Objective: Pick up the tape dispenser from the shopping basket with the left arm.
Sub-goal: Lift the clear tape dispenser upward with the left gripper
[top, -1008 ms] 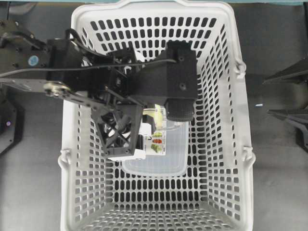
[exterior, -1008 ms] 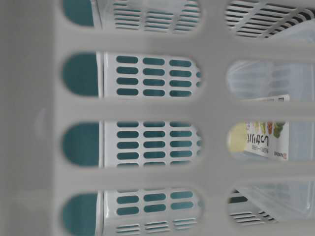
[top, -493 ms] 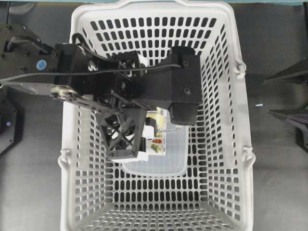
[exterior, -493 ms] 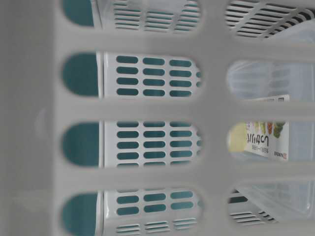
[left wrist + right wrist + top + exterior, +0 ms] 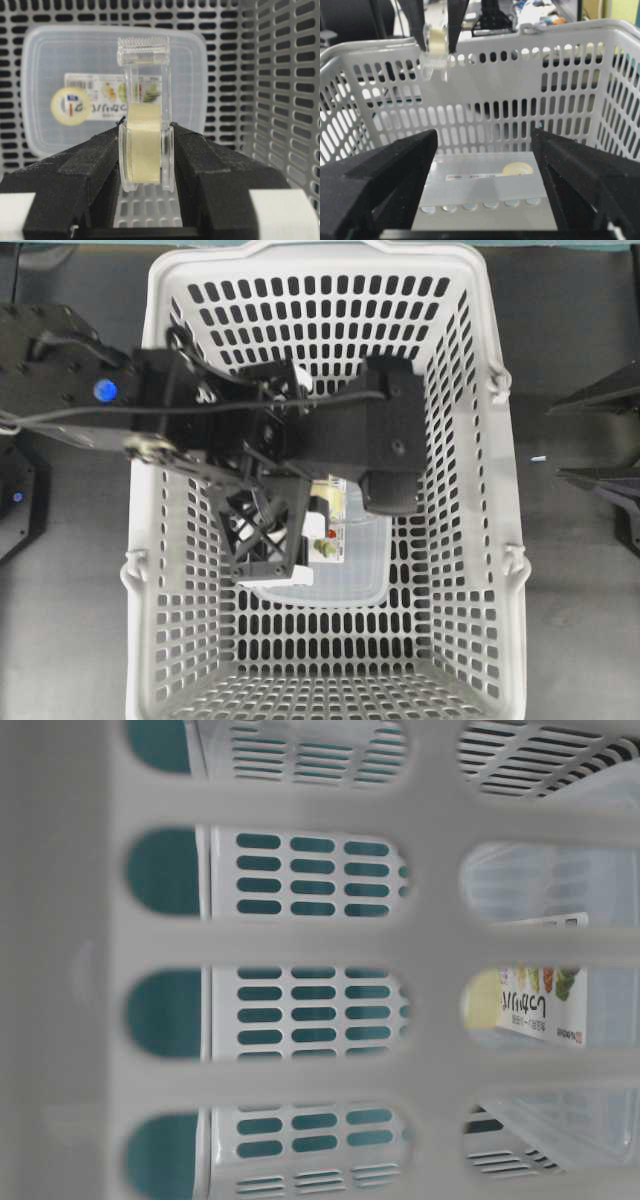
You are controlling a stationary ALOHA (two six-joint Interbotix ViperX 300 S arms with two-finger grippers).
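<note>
**One Tape Dispenser Held Above the Basket Floor**

One left gripper (image 5: 145,150) pinches the tape dispenser (image 5: 145,135) by the two flat faces of its roll housing. In the left wrist view, the black fingers (image 5: 90,160) press against both sides of the pale cream-yellow roll. The clear serrated cutter end points to 12 o'clock, away from the gripper.

In the right wrist view, the tape dispenser (image 5: 436,50) hangs between the left gripper's dark finger tips, level with the rim of the shopping basket (image 5: 530,100) and well apart from its floor.

A clear food container (image 5: 45,75) with a printed label lies flat on the slotted basket floor behind the dispenser. In the overhead view, this container (image 5: 350,575) sits near the basket centre. The left arm (image 5: 330,440) enters over the 9 o'clock wall of the shopping basket (image 5: 470,490) and covers most of the container's 12 o'clock half.

The right gripper (image 5: 485,165) is spread wide and holds nothing. It is aimed into the basket from outside the near wall. In the overhead view, the right gripper (image 5: 600,435) rests over the dark bench (image 5: 580,620) at 3 o'clock, apart from the basket.

The table-level view shows only blurred basket slots and the container label.
</note>
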